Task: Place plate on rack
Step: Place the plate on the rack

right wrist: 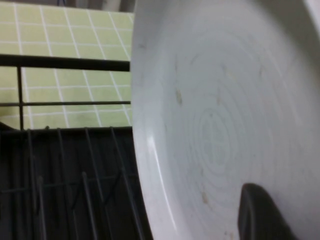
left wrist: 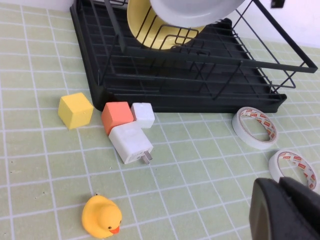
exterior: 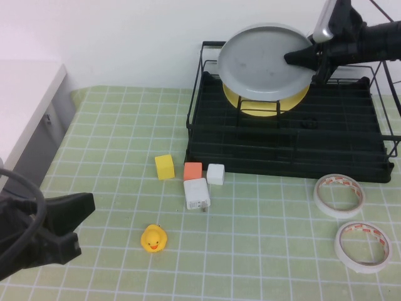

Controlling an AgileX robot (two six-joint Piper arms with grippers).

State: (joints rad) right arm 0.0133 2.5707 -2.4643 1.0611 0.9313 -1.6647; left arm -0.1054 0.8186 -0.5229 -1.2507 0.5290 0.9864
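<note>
The pale grey-blue plate [exterior: 260,59] is held tilted above the back of the black wire rack [exterior: 282,160], in front of and over the yellow plate [exterior: 263,106] that stands in the rack's dividers. My right gripper [exterior: 299,58] is shut on the grey plate's right rim. In the right wrist view the plate [right wrist: 220,100] fills most of the frame, with one dark finger [right wrist: 260,215] against it and the rack's wires [right wrist: 75,190] below. My left gripper [exterior: 78,226] is shut and empty high above the table at the near left; it also shows in the left wrist view [left wrist: 280,182].
In front of the rack lie a yellow cube [exterior: 164,167], an orange cube [exterior: 193,170], a white cube [exterior: 215,174], a white charger [exterior: 197,193] and a rubber duck [exterior: 153,238]. Two tape rolls [exterior: 338,195] [exterior: 361,246] lie at the near right. A white counter [exterior: 25,100] stands at the left.
</note>
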